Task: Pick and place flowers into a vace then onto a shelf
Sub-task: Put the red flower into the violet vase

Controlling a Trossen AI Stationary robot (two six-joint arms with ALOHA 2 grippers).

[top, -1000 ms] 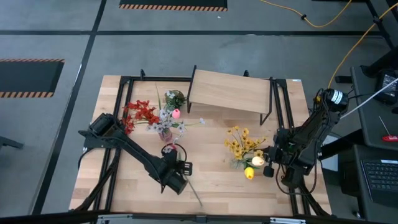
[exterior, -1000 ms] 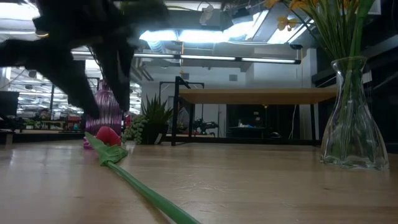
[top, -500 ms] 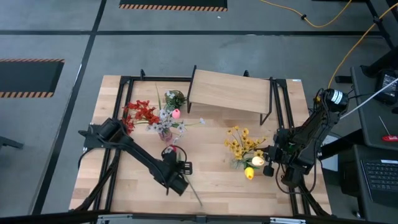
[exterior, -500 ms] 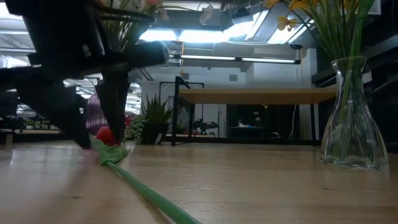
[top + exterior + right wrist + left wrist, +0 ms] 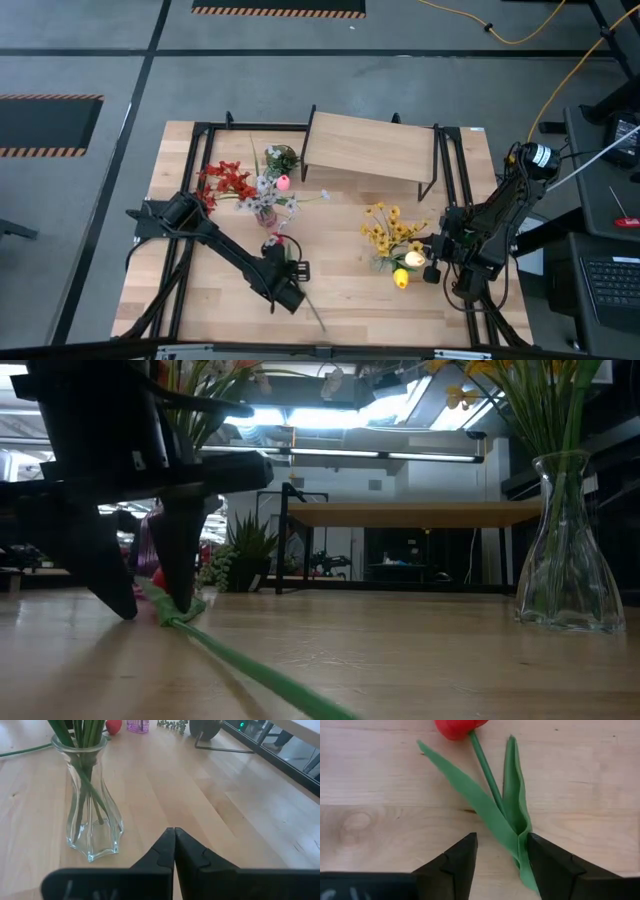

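A red tulip [image 5: 455, 726] lies flat on the table with its green stem [image 5: 312, 315] running toward the near edge. My left gripper [image 5: 501, 862] is open and points steeply down, with its fingertips at table height in the low view [image 5: 150, 595]. Its fingers straddle the stem where the leaves [image 5: 517, 822] join it. A purple vase [image 5: 265, 212] behind it holds red, white and pink flowers. A clear glass vase [image 5: 92, 815] holds yellow flowers [image 5: 390, 232]. My right gripper [image 5: 174, 845] is shut beside that vase, near the right edge. The shelf [image 5: 372, 148] stands at the back. My left gripper comes from above with one finger on each side of the tulip's stem, lying across it. One finger [image 5: 547, 862] stands right against the leaf base [image 5: 522, 851], and I cannot tell whether it touches. The tulip lies flat on the table.
A yellow tulip bud [image 5: 400, 278] leans out of the clear vase. A small green leafy pot [image 5: 282, 158] stands near the shelf's left leg. Black metal frame rails [image 5: 190, 180] run along the table's left and right sides. Bare wood lies between the two vases.
My left gripper has come down toward the table over the red tulip. Its fingers, which hung above a second ago, now reach the tabletop on either side of the stem. The wrist has also rolled a little.
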